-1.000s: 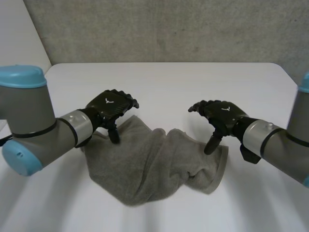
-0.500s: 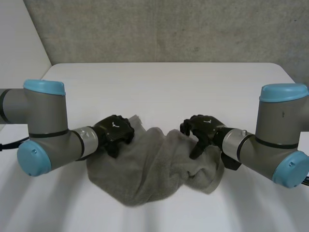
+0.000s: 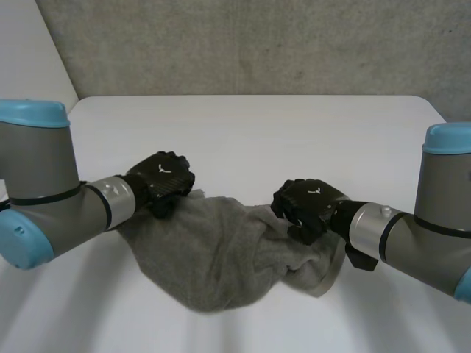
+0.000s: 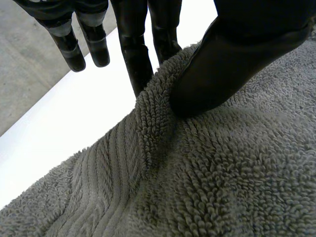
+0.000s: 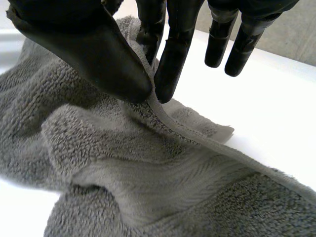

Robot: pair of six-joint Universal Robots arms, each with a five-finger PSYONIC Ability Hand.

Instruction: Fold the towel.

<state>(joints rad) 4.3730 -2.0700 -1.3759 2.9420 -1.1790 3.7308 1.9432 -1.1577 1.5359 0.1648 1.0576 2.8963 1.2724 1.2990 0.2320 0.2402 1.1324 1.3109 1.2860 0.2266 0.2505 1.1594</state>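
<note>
A grey towel (image 3: 221, 257) lies crumpled on the white table (image 3: 250, 132). My left hand (image 3: 162, 182) rests at the towel's far left edge. In the left wrist view its thumb (image 4: 237, 59) and fingers (image 4: 136, 59) pinch a raised fold of the towel (image 4: 197, 177). My right hand (image 3: 305, 207) sits on the towel's far right edge. In the right wrist view its thumb (image 5: 94, 54) and fingers (image 5: 170, 59) pinch the hemmed edge of the towel (image 5: 148, 177).
The grey wall (image 3: 243, 44) stands behind the table's far edge. Bare white table lies beyond the towel and to both sides of it.
Both hands have come down onto the towel and closed, each pinching an edge. The towel's far edge has bunched between them.
</note>
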